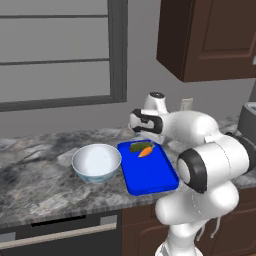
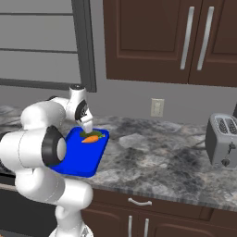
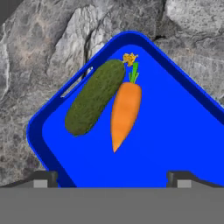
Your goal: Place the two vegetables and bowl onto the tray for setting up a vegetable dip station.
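Already both vegetables lie on the blue tray (image 1: 150,177): the cucumber (image 3: 95,97) and the carrot (image 3: 125,113) rest side by side at the handle end, touching or very nearly so along their upper halves, the carrot's green top just beside the cucumber's yellow flower tip. Crowded toward that short end, they leave the larger part of the tray floor bare, which looks like room kept for the bowl. The claw (image 3: 113,177) hangs above them with its tips spread wide and nothing between them, looking straight down on the pair; judged from that, it has let go and has no hold on either piece. The white bowl (image 1: 96,162) sits upright on the marbled grey countertop (image 1: 35,175), just beside the tray's long left edge, close but apart from the rim as far as the left base view tells. It is nearly as wide as the tray, so setting it down without bumping the vegetables will likely need care. A toaster (image 2: 223,140) stands well apart at the right.
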You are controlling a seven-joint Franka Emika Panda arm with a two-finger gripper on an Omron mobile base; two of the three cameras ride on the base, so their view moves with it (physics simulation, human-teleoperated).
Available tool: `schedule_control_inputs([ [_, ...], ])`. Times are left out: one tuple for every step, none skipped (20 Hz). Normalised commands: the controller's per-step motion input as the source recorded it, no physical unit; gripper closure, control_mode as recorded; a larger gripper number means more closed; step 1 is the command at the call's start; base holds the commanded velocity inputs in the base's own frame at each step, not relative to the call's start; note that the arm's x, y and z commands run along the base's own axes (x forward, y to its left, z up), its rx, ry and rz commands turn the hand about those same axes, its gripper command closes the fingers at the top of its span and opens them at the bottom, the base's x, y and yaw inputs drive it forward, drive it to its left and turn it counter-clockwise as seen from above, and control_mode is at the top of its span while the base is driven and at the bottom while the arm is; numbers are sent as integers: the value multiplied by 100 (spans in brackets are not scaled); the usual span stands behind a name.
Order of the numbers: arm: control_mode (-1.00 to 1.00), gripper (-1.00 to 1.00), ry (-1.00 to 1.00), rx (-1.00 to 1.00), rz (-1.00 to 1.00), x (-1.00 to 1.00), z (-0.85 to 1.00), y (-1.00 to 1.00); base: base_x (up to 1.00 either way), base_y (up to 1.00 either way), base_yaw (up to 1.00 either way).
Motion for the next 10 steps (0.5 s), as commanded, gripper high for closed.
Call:
schedule_control_inputs([
  [-100, -100, 0, 0, 8, -57, 17, 19, 0, 0, 0],
  [-100, -100, 0, 0, 8, -62, 18, 15, 0, 0, 0],
  [-100, -100, 0, 0, 9, -67, 23, 14, 0, 0, 0],
  [-100, -100, 0, 0, 9, -68, 19, 16, 0, 0, 0],
  [-100, -100, 0, 0, 9, -66, 14, 13, 0, 0, 0],
  [-100, -100, 0, 0, 9, -71, 20, 16, 0, 0, 0],
  [-100, -100, 0, 0, 9, -74, 21, 14, 0, 0, 0],
  [-100, -100, 0, 0, 9, -77, 24, 17, 0, 0, 0],
  [-100, -100, 0, 0, 9, -74, 25, 16, 0, 0, 0],
  [-100, -100, 0, 0, 9, -69, 26, 17, 0, 0, 0],
])
